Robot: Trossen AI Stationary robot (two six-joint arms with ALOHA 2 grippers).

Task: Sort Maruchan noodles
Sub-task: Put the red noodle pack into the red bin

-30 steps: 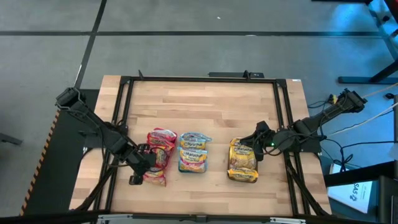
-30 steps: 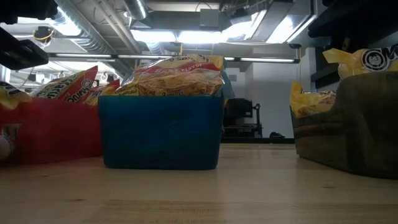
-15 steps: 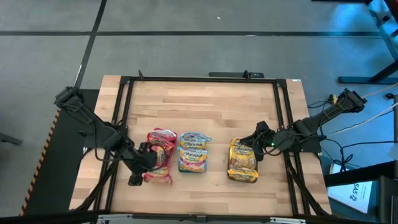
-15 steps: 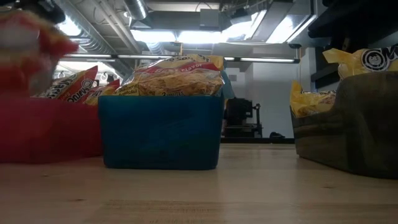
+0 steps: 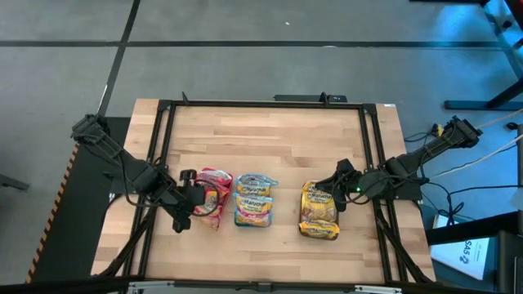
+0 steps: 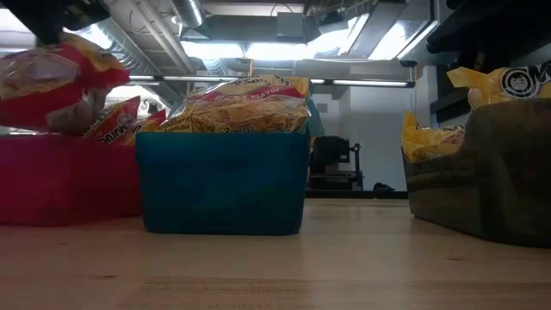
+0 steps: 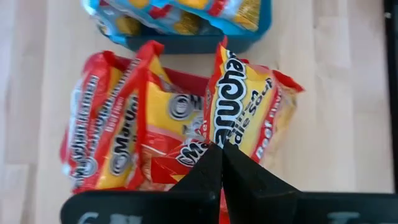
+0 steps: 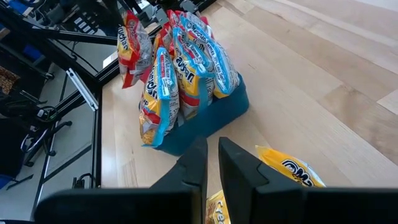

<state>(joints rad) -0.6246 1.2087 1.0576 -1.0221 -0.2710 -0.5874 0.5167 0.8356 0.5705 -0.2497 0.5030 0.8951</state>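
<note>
Red Maruchan noodles packets [image 7: 112, 143] stand in a red tray [image 6: 60, 185]. My left gripper [image 7: 221, 158] is shut on one more red packet [image 7: 249, 106] above that tray [image 5: 198, 200]. Blue-edged packets [image 5: 253, 200] fill a teal tray [image 6: 222, 181] to its right. Yellow packets [image 5: 319, 211] lie in a dark grey tray [image 6: 491, 172]. My right gripper [image 8: 212, 158] hovers over the yellow packets' far end, with only a narrow gap between its fingers and nothing in it. My left gripper pinches the red packet by its crimped edge [image 7: 225, 138] between the two fingers. The fingers come from above, slanting down. The packet [image 6: 52, 77] hangs tilted below them, lifted above the red tray's rim.
A black frame [image 5: 163, 147] runs along the table's left, far and right sides. Bare wood lies beyond the trays toward the far edge [image 5: 270, 139] and in front of them toward the near edge.
My left gripper has risen and drawn a little toward the table's far edge, tipping less steeply downward. It has lifted one red packet out of the near end of the red row, up above the tray. My right arm has kept still.
</note>
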